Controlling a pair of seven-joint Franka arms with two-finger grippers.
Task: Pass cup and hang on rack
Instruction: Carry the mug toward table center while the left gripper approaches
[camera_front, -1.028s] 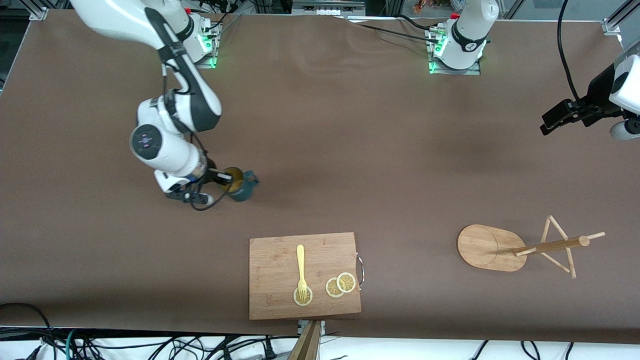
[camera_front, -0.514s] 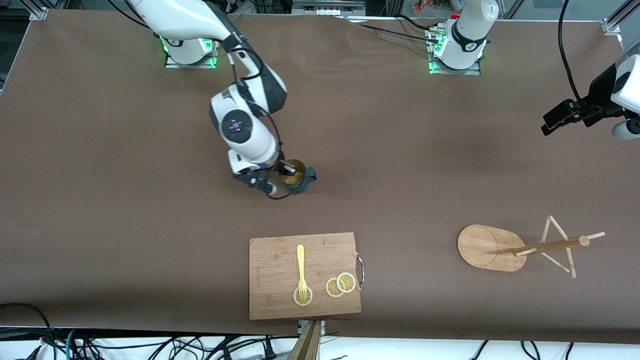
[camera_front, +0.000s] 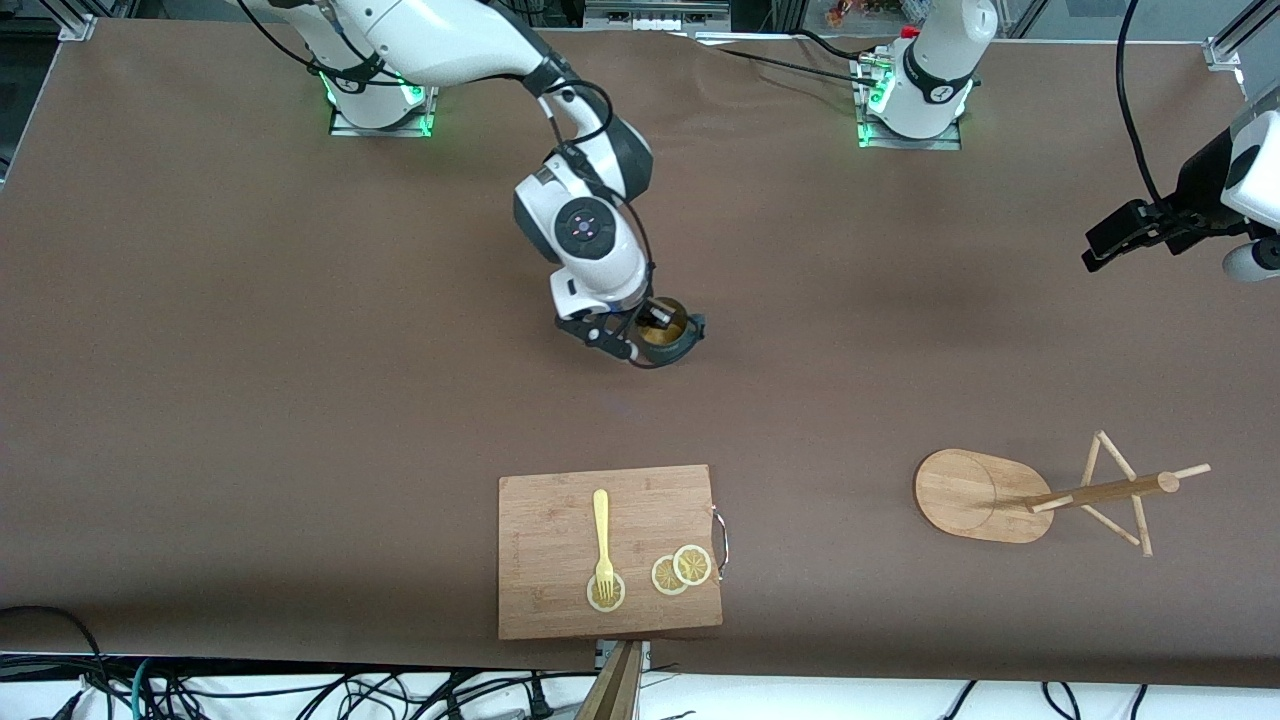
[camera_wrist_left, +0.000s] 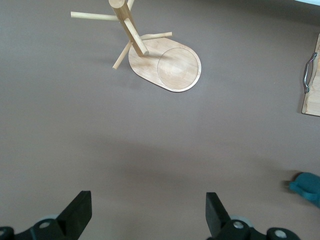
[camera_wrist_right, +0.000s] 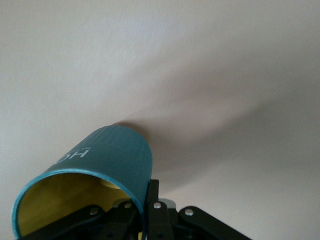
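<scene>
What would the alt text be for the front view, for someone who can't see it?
The right gripper holds the cup by its rim above the table's middle. The left gripper waits open at its end, above the rack standing upright; a cutting board carries a fork.

Table: brown cover, wrinkled near the arm bases.
Board: wooden, rectangular, at the edge nearest the front camera, metal handle on the side toward the rack.
Rack: bamboo, oval base on the table, toward the left arm's end; post and pegs upright, seen from above.
Spacing: board and rack well apart.
Arm bases: two, on plates along the edge farthest from the front camera.
</scene>
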